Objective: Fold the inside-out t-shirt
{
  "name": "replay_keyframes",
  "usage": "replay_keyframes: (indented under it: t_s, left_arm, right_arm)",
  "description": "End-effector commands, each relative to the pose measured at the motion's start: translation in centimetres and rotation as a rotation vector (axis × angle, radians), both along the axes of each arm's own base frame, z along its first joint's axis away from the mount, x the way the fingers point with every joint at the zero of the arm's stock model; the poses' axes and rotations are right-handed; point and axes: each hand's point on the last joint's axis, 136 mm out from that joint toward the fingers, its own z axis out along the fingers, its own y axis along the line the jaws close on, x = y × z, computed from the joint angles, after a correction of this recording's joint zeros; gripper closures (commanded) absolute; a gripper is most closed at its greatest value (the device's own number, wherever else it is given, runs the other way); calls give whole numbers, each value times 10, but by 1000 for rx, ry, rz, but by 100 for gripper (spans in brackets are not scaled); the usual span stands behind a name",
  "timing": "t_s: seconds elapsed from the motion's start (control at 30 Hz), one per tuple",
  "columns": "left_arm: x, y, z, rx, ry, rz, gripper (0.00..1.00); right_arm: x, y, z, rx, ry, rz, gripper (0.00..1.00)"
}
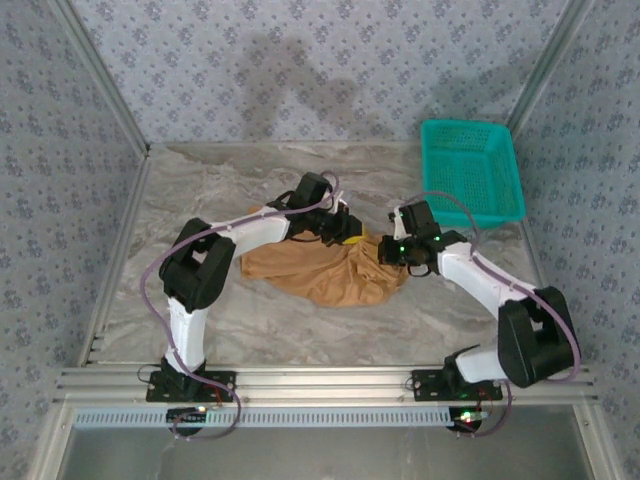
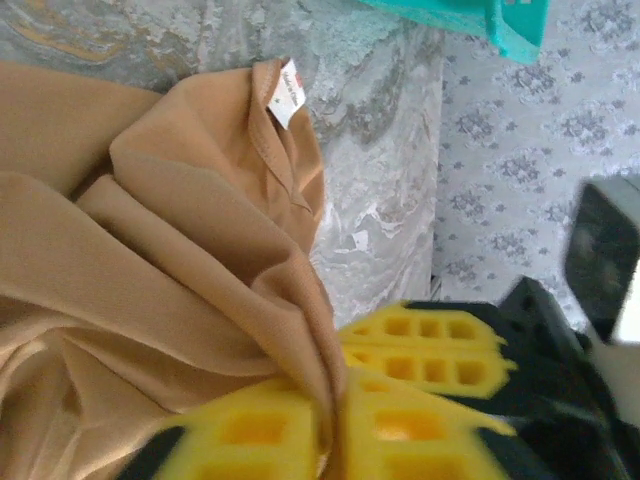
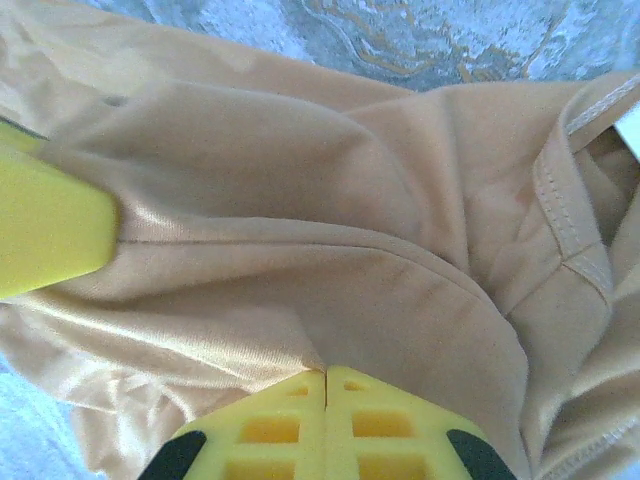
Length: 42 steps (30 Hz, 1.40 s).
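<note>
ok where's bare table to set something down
Free: the far-left table corner beyond the left arm, and the near band between t-shirt and arm bases. Crowded: the middle, left gripper and right gripper on the t-shirt; basket takes the far right.

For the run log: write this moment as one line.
t-shirt: bunched on table | left end effector: shut on t-shirt | right end effector: shut on t-shirt fold

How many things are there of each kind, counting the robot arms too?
Garments: 1, the orange-tan t-shirt
Baskets: 1, the teal basket
Robot arms: 2, one ending in the left claw, one in the right claw
Total: 4
</note>
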Motion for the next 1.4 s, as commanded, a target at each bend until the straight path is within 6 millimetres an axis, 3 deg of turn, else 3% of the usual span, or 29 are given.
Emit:
replay_keyframes:
  t_s: [0.0, 0.07, 0.13, 0.3, 0.53, 0.7, 0.9, 1.13, 1.23, 1.37]
  left_arm:
    - [-2, 7, 34, -1, -87, -4, 71]
    - [-4, 11, 38, 5, -100, 7, 58]
    - [-8, 13, 42, 6, -111, 14, 53]
    - [-25, 6, 43, -6, -108, -10, 55]
    - [-39, -16, 24, 15, -65, -55, 60]
    - [-50, -27, 5, 100, -60, -108, 58]
    - [-32, -2, -29, 332, -134, -39, 47]
    - [-7, -15, -51, 384, -150, 17, 42]
    - [-6, -22, -67, 394, -121, 17, 49]
    - [-5, -18, -72, 414, -113, 15, 79]
  right_arm:
    - [-3, -4, 42, 71, -58, -43, 100]
    - [-6, -8, 57, 127, -81, -71, 100]
    - [-7, -9, 68, 170, -99, -88, 100]
    - [-8, -9, 72, 211, -98, -102, 100]
    - [-9, -8, 73, 220, -103, -102, 100]
    - [-9, -9, 72, 219, -101, -104, 100]
    - [-9, -8, 78, 231, -113, -101, 100]
    - [-13, -1, 82, 260, -115, -91, 100]
    - [-15, 1, 81, 264, -114, -89, 100]
    - [-17, 1, 78, 255, -110, -86, 100]
